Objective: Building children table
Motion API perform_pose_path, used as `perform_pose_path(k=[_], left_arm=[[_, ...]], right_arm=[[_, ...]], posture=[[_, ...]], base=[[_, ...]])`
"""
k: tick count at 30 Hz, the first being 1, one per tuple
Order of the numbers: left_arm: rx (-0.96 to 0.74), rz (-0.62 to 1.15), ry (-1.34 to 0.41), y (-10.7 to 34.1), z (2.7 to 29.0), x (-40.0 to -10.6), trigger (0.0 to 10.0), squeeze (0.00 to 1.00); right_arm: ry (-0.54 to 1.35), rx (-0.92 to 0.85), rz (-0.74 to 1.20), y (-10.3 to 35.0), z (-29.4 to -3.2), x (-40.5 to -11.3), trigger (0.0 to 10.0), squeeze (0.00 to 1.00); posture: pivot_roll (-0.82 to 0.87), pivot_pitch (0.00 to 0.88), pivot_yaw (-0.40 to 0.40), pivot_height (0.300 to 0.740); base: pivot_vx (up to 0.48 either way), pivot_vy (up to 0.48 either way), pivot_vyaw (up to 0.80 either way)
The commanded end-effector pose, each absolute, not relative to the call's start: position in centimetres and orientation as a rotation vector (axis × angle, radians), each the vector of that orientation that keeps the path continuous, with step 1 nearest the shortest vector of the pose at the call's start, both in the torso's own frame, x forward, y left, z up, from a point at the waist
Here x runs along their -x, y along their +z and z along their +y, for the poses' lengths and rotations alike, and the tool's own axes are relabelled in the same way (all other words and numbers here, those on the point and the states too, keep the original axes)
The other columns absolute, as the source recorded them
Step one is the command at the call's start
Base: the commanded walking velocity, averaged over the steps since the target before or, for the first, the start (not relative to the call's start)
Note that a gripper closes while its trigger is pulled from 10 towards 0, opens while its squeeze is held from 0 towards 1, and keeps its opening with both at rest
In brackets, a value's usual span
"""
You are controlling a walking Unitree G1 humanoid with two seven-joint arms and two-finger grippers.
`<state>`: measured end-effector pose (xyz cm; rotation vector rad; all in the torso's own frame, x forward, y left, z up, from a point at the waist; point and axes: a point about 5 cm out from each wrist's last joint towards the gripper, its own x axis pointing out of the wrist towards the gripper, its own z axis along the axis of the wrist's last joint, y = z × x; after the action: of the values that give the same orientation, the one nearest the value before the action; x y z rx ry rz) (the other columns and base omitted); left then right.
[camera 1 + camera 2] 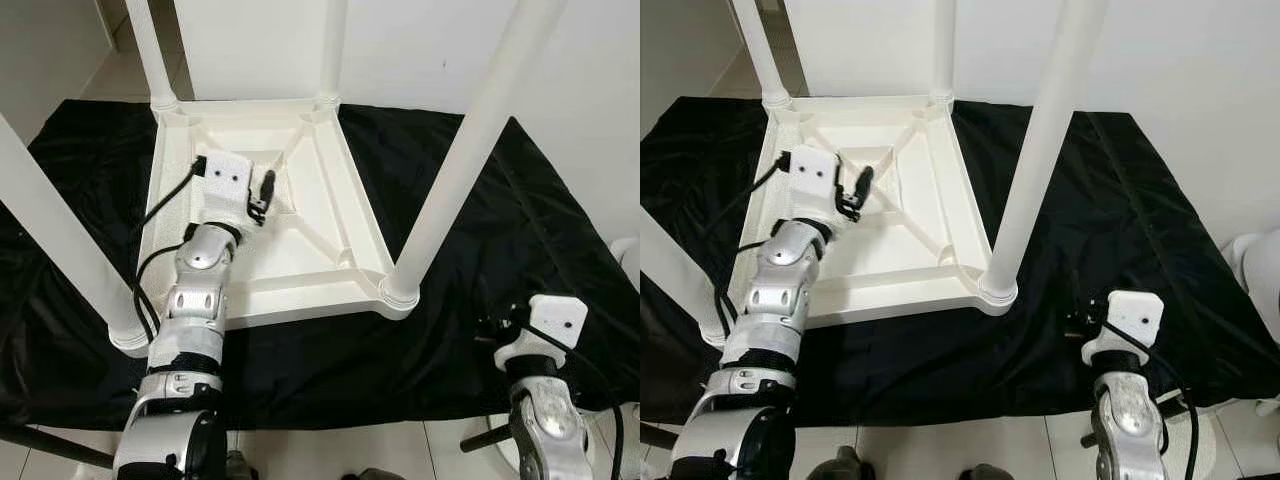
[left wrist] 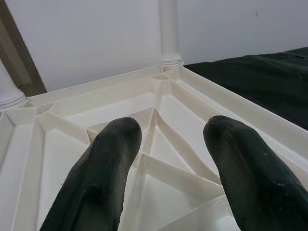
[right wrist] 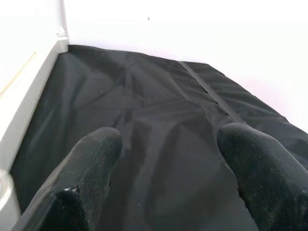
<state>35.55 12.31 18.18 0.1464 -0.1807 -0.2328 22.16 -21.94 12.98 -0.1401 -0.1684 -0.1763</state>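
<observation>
A white plastic children's table [image 1: 300,305] lies upside down on a black cloth [image 1: 530,240], its ribbed underside facing up. Legs stand in its corner sockets: the near-right leg [image 1: 465,160], the near-left leg [image 1: 50,240], and two far legs [image 1: 333,50]. My left gripper [image 2: 168,130] hovers open over the ribs at the middle of the underside, holding nothing; in the left eye view the left gripper [image 1: 262,197] is left of centre. My right gripper [image 3: 168,139] is open and low over bare cloth, right of the table's near-right corner.
A white wall [image 1: 420,50] stands close behind the table. Pale floor tiles [image 1: 330,445] run along the cloth's near edge. A white object [image 1: 628,250] sits at the far right edge. The upright legs crowd the space above the table's corners.
</observation>
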Motion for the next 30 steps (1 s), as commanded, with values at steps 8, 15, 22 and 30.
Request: perform_pose_path(k=[8, 15, 22, 30], left_arm=[[-0.107, -0.18, -0.194, 18.0, 12.3, -35.5, 10.0, 0.0], [-0.129, -0.172, -0.179, 17.8, 12.6, -35.6, 10.0, 0.0], [-0.106, -0.154, -0.185, 17.8, 12.4, -35.7, 10.0, 0.0], [-0.103, -0.156, -0.19, 17.8, 12.4, -35.5, 10.0, 0.0]], right_arm=[[-0.24, 0.162, -0.116, 12.5, -22.1, -26.2, 10.0, 0.0], [-0.209, 0.184, -0.1, 12.1, -22.1, -28.7, 10.0, 0.0], [-0.115, 0.196, -0.081, 12.3, -21.6, -30.9, 10.0, 0.0], [0.21, 0.145, -0.148, 13.1, -16.5, -31.8, 10.0, 0.0]], posture=[[0.0, 0.006, -0.018, 0.74], [-0.01, 0.006, -0.017, 0.74], [0.0, 0.009, -0.023, 0.74], [0.01, 0.005, -0.034, 0.74]], base=[[0.0, 0.0, 0.0], [0.0, 0.0, 0.0], [0.0, 0.0, 0.0], [0.0, 0.0, 0.0]])
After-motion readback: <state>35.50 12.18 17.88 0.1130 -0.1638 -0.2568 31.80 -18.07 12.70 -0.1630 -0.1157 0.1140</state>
